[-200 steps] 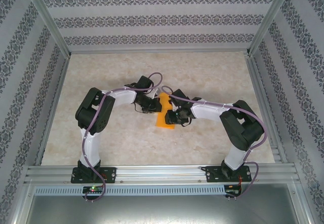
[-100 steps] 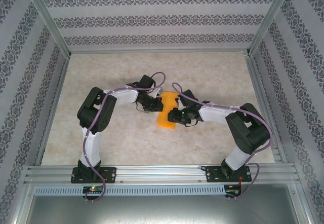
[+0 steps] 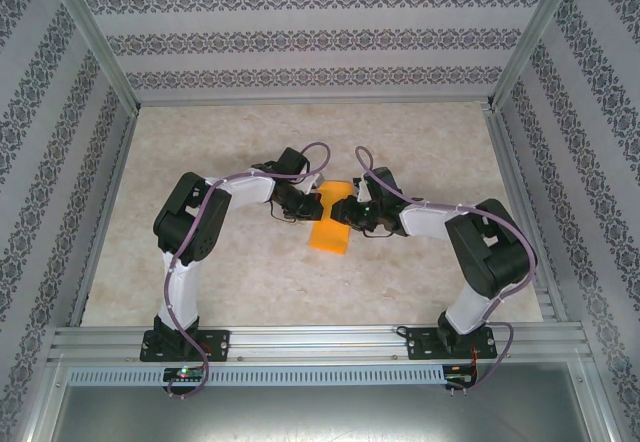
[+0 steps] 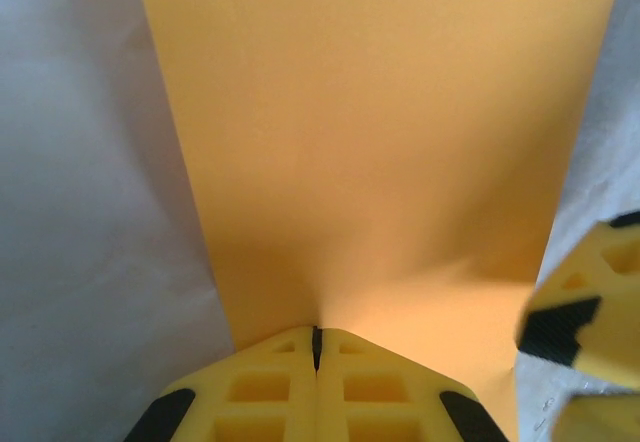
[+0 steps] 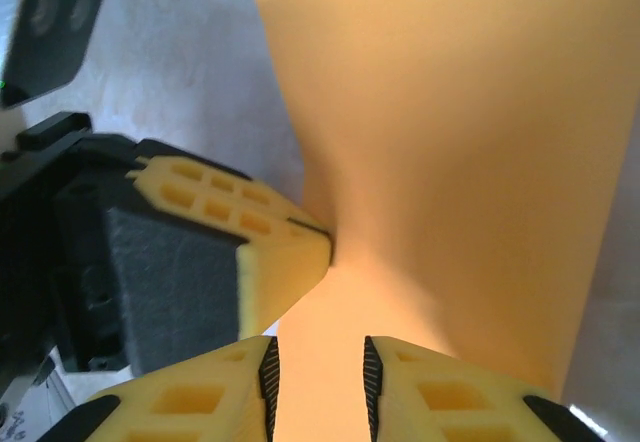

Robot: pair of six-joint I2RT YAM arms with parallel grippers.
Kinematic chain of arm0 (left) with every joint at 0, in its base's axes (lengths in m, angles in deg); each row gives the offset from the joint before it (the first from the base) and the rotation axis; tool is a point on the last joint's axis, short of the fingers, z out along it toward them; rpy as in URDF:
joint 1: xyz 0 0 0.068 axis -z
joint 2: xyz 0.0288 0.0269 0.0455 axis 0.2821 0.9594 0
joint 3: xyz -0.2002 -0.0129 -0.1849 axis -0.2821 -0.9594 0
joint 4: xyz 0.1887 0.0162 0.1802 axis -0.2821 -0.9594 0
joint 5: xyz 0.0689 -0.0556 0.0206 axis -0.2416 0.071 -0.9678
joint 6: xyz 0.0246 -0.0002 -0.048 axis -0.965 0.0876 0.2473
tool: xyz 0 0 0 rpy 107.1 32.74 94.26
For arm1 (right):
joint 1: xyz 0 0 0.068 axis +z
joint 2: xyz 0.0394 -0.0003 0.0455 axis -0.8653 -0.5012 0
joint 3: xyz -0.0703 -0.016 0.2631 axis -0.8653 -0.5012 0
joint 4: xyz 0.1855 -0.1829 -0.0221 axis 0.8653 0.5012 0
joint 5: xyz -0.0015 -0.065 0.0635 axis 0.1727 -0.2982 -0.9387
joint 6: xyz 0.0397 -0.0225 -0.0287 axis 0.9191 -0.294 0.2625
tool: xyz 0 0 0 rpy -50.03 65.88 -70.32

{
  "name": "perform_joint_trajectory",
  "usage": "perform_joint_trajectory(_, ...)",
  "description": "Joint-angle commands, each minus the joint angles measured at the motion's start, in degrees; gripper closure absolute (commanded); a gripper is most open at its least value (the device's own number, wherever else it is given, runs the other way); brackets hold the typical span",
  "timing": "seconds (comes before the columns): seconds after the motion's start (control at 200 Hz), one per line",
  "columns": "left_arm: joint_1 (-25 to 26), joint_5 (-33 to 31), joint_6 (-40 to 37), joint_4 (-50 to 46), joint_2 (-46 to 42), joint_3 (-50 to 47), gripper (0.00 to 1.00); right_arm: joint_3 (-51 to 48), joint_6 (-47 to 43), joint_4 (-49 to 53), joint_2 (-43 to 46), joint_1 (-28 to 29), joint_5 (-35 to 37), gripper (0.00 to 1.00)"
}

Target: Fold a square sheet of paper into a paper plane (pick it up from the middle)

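The square sheet of paper (image 3: 330, 232) lies as a bright orange rectangle on the table between the two arms, flat rather than a dart shape. My left gripper (image 3: 308, 205) is at its left edge, and in the left wrist view that gripper (image 4: 316, 334) is shut on the paper's (image 4: 380, 162) near edge, which puckers at the pinch. My right gripper (image 3: 350, 212) reaches in from the right. Its jaws (image 5: 318, 372) stand open over the orange paper (image 5: 460, 162), with the left gripper's fingers (image 5: 270, 252) just beside them.
The marble-patterned tabletop (image 3: 430, 152) is ringed by an aluminium frame (image 3: 310, 102) and patterned walls. The two grippers are a finger's width apart over the paper, and one right fingertip (image 4: 575, 317) shows in the left wrist view.
My right gripper has swung away from the near edge, up to the paper's middle beside the left gripper. The left arm has edged slightly right, still pinching the paper.
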Motion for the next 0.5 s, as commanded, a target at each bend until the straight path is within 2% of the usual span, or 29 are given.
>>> perform_joint_trajectory(0.0, 0.40, -10.79, -2.70, -4.86, 3.76, -2.27, 0.94, -0.12, 0.13, -2.15, -2.54, -0.92, -0.75, 0.71)
perform_joint_trajectory(0.315, 0.49, -13.77, -3.64, -5.48, 4.04, -3.06, 0.94, -2.54, -2.45, -0.87, -6.37, -3.53, 2.15, 0.81)
perform_joint_trajectory(0.495, 0.50, -15.43, -4.22, -5.90, 4.81, -3.17, 0.94, -5.44, -2.08, -1.59, -3.90, -5.35, 2.80, 0.85)
